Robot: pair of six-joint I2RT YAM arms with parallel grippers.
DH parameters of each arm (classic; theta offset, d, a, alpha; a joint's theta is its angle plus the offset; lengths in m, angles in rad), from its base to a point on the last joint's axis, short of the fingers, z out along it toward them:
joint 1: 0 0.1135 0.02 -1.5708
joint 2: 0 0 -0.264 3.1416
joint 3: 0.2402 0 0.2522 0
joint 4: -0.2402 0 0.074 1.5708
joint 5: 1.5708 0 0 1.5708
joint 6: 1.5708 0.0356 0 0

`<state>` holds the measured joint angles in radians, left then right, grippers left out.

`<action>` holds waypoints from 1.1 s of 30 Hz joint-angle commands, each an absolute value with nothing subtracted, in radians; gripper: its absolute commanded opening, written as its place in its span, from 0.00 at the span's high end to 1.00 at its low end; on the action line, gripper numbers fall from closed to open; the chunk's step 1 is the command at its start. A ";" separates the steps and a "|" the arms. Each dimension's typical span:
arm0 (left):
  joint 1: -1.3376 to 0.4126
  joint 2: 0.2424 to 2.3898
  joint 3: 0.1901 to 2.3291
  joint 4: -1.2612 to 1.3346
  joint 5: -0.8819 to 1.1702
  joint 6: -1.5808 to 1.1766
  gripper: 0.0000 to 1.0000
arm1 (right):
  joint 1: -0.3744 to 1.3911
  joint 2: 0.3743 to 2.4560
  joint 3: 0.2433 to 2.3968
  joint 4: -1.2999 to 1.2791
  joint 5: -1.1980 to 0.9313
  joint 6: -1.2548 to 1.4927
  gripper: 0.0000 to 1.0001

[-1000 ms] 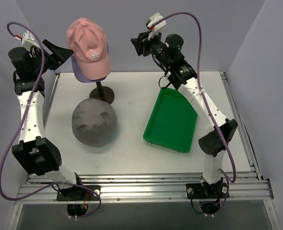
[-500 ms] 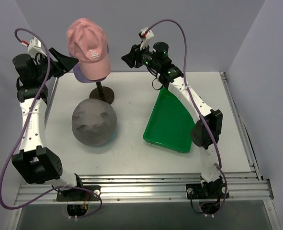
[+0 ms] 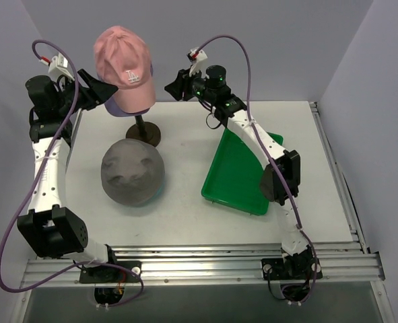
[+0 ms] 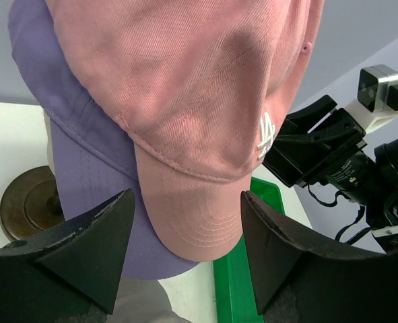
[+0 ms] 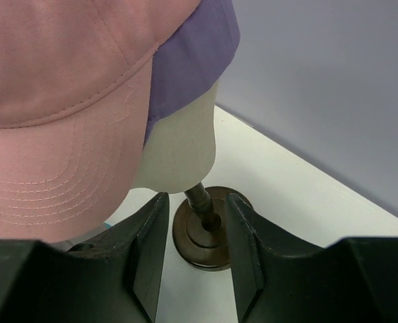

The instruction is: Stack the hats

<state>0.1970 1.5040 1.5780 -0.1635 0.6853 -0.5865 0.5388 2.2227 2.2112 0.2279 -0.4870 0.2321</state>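
Movement over the last second belongs to the arms alone; none of the hats has shifted. On the left, the left claw point(image 4: 186, 202) has shifted only slightly and now hangs just beside the left flank of the pink cap point(image 3: 123, 64); its fingers stand wide apart and hold nothing, and in its own camera the pink brim shows between them, not gripped. That pink cap sits on top of the lilac cap point(image 4: 84, 175), both worn by the dummy head point(image 5: 178, 148) on its stand point(image 3: 143, 132); so two hats look already stacked. Below them the grey hat point(image 3: 133, 171) lies alone on the table point(image 3: 185, 134), apart from the stand's foot and untouched. To the right of the caps, the right claw point(image 5: 197, 202) has come down and a little closer in and now sits near the cap's right flank; its fingers have drawn to a narrow gap, empty, with the stand seen through it. Farthest right, the green tray point(image 3: 242, 168) lies partly under that arm. Both claws closing on the capped head, rather than on the grey hat, suggests they mean to take or settle the two caps first; the grey hat is the one not yet stacked.
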 commanded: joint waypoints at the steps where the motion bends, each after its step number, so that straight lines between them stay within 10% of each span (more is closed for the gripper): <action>1: 0.195 1.502 1.586 -0.184 0.651 -0.535 0.28 | 0.561 2.227 2.286 0.288 -0.509 0.233 0.65; 11: 0.230 1.473 1.565 -0.233 0.450 -0.558 0.41 | 0.568 2.272 2.362 0.238 -0.471 0.198 0.65; 21: 0.230 1.551 1.624 -0.259 0.416 -0.558 0.92 | 0.577 2.322 2.396 0.224 -0.410 0.149 0.66; 33: 0.225 1.605 1.647 -0.244 0.448 -0.545 0.96 | 0.626 2.333 2.425 0.221 -0.387 0.118 0.66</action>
<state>0.2260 1.5990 1.5917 -0.2687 0.4339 -0.5629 0.5976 2.3379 2.3627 0.1883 -0.4038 0.1478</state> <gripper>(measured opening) 0.043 0.342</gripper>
